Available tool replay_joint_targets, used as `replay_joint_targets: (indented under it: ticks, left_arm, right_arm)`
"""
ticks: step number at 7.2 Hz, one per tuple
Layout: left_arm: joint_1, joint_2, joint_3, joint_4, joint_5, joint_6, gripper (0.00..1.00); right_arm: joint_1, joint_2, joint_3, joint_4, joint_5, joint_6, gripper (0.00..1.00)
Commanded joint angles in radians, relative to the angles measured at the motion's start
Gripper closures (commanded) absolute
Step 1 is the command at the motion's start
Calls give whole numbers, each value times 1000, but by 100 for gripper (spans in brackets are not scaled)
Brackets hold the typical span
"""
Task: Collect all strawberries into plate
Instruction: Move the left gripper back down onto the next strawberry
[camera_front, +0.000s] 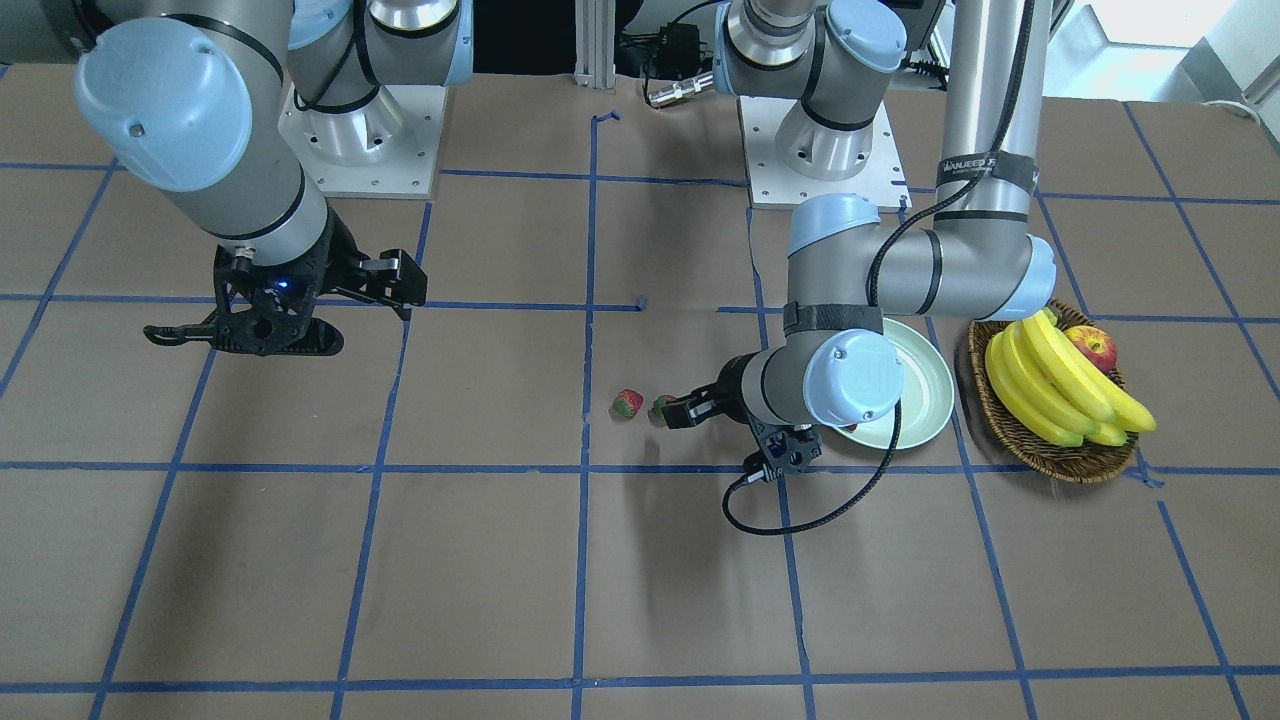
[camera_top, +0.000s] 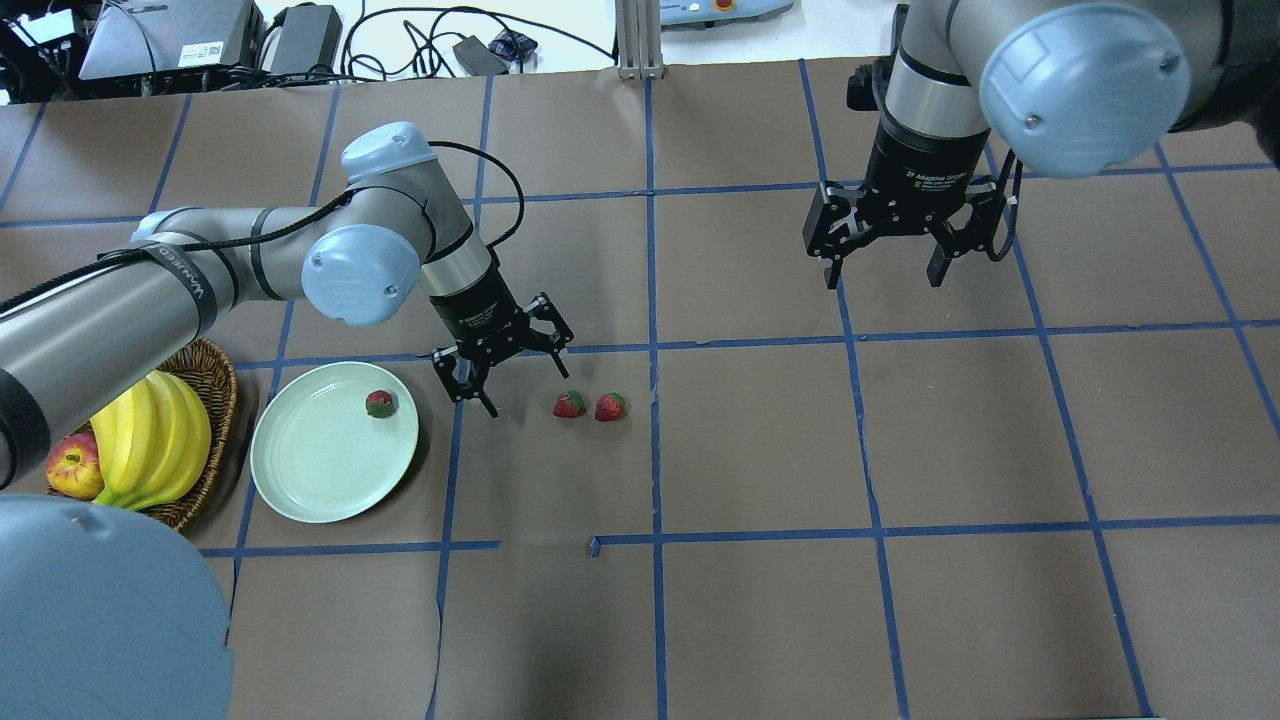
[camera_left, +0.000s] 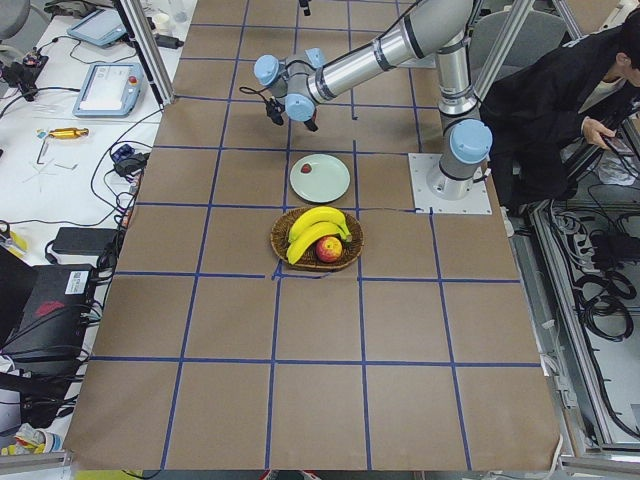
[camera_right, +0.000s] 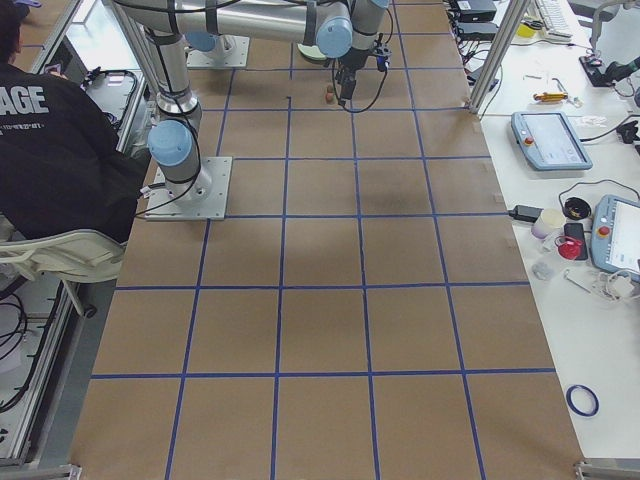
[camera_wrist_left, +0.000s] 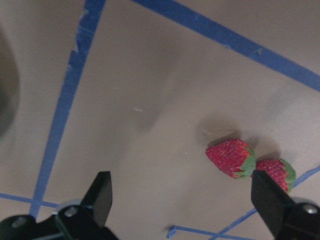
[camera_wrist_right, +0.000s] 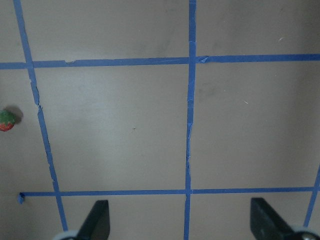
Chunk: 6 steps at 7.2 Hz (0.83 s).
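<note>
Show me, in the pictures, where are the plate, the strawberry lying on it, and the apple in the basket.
plate (camera_top: 305, 478), overhead view, bare surface inside the rim.
strawberry on the plate (camera_top: 379, 403), overhead view, middle of the berry.
apple (camera_top: 72, 468), overhead view, its visible red skin.

Brown paper table cover (camera_top: 760, 450) looks matt; round mint-green plate (camera_top: 310, 480) smooth, faintly glossy; brown wicker basket (camera_top: 222, 385) beside it rough-woven.

The strawberries (camera_top: 569, 404) are red with green caps, the one on the plate (camera_top: 310, 485) seemingly darker, perhaps mostly cap; the plate is pale mint, the table (camera_top: 760, 450) brown with a blue grid, the basket (camera_top: 216, 378) brown wicker, the bananas (camera_top: 150, 440) yellow, the apple (camera_top: 72, 468) red and yellow.
</note>
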Motion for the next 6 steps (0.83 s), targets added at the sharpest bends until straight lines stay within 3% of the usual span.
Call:
replay_joint_targets:
  ticks: [1,3,4,5,6]
  left_arm:
    - [-20,-39,-10,16,-47,-43,0]
    - [-21,-68,-31,22,-45,-37,0]
    - [-21,-70,-31,39,-38,-32,7]
    - [-21,-68,-27,54,-36,-20,63]
    - [-21,-68,-25,55,-24,21,100]
  right_arm:
    - [-1,0,1,-1,-2,0,0]
    - [-1,0,1,0,-2,0,0]
    - [-1,1,1,-1,-2,0,0]
    - [-1,3,3,-1,-2,-1,0]
    - [-1,3,10,-5,0,-1,0]
